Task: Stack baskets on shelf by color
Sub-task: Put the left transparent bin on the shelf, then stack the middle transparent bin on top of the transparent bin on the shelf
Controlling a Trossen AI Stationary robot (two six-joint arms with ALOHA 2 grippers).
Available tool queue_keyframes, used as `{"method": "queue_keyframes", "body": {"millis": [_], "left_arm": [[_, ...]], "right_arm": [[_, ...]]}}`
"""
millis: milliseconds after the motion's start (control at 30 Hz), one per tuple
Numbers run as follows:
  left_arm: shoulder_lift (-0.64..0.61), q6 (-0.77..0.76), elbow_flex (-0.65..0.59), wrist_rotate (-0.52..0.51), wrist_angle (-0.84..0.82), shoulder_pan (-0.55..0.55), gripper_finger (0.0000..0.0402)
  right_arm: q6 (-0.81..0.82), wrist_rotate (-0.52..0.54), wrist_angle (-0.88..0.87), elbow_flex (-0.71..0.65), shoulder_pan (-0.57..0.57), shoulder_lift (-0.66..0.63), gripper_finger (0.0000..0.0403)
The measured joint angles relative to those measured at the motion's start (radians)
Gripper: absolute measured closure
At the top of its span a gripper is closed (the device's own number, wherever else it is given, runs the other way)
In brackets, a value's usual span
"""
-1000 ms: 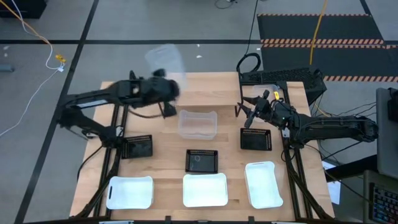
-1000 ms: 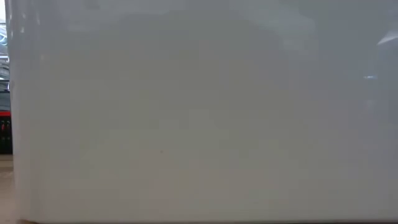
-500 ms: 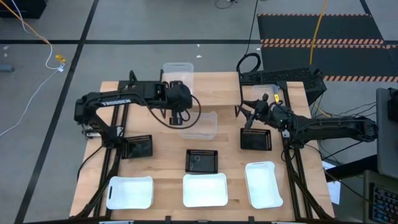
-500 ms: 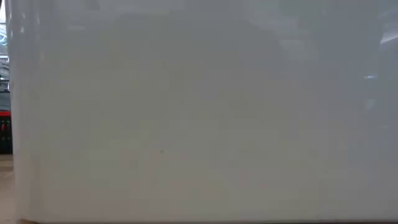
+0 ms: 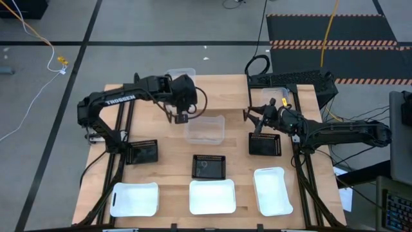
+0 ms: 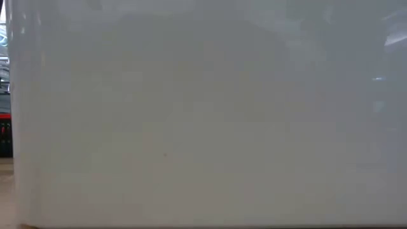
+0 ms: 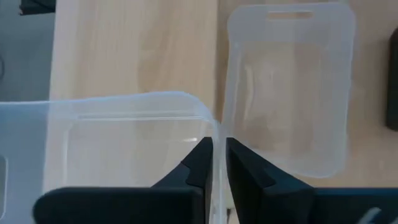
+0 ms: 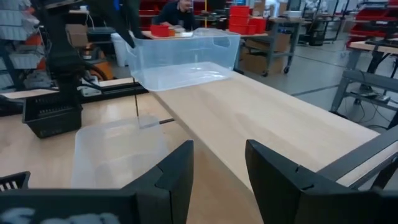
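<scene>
The light wood tabletop (image 5: 167, 164) stood on a grey floor crossed by dark lines, with a black mat edged in orange stripes (image 5: 331, 45) beyond its far right corner. Along the table's far edge ran the shelf (image 8: 261, 124), a pale plank. The left gripper (image 7: 217, 163) had its jaws pinched on the thin rim of a clear basket (image 7: 124, 143), which it held at the shelf's left end; in the right wrist view that basket (image 8: 186, 59) sat on or just over the plank, which of the two could not be told. A second clear basket (image 5: 205, 129) lay on the tabletop just in front of the shelf, near the middle. The right gripper (image 8: 217, 165) hovered near the shelf's right end with its jaws spread and nothing between them. Three black baskets sat in a loose middle row: left (image 5: 143, 153), centre (image 5: 209, 166) and right (image 5: 264, 144). Three white baskets lined the near edge: left (image 5: 134, 199), centre (image 5: 212, 196) and right (image 5: 273, 191). The low view was filled by a blank whitish surface (image 6: 203, 114). Behind the shelf the room showed work tables, red bins (image 8: 245, 18) and a seated person (image 8: 177, 12)
</scene>
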Motion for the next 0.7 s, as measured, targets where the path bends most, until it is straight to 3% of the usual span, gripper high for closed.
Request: {"method": "queue_keyframes", "body": {"millis": [167,333,533,633,700], "left_arm": [[-0.002,0.015,0.0,-0.02,0.006,0.015,0.0349],[-0.049,0.014,0.0,-0.145,0.013,-0.002,0.0347],[-0.138,-0.056,0.001,-0.164,0.036,-0.07,0.0308],[-0.158,-0.097,0.001,-0.113,0.032,-0.134,0.0274],[-0.158,-0.123,-0.003,0.003,0.029,-0.187,0.0254]], "right_arm": [[0.012,0.0,0.0,0.0,0.0,0.0,0.0264],[0.015,0.0,0.0,0.0,0.0,0.0,0.0264],[0.048,-0.001,0.0,0.0,0.002,0.0,0.0264],[0.054,-0.004,0.0,0.0,0.017,0.0,0.0264],[0.054,-0.006,0.0,0.0,0.032,0.0,0.0264]]}}
